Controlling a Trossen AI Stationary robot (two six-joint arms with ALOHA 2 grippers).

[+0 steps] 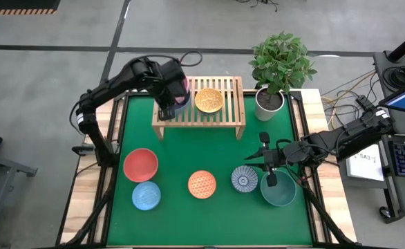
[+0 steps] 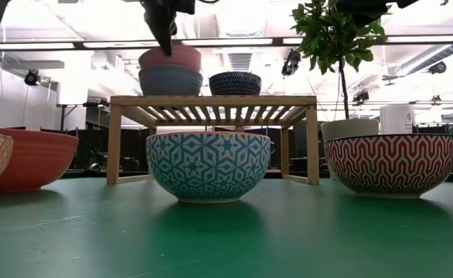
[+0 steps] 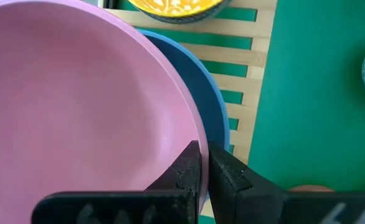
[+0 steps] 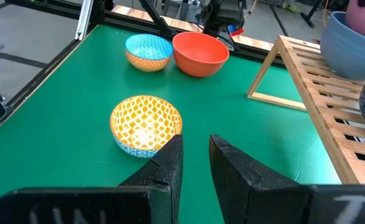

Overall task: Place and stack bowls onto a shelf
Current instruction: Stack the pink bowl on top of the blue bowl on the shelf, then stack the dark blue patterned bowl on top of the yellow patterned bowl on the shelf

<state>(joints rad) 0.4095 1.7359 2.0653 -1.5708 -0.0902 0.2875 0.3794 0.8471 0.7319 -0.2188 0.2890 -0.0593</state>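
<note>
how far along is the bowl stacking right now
Done: a blue bowl and a yellow patterned bowl sit on the shelf. In hand: the left gripper pinches the pink bowl over the blue one. Left: five bowls on the mat; the right gripper is empty.

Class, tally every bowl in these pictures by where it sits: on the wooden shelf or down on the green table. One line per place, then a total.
On the shelf: 3 (pink bowl, blue bowl, yellow patterned bowl)
On the table: 5 (red, light blue, orange, blue-grey, teal)
Total: 8
</note>
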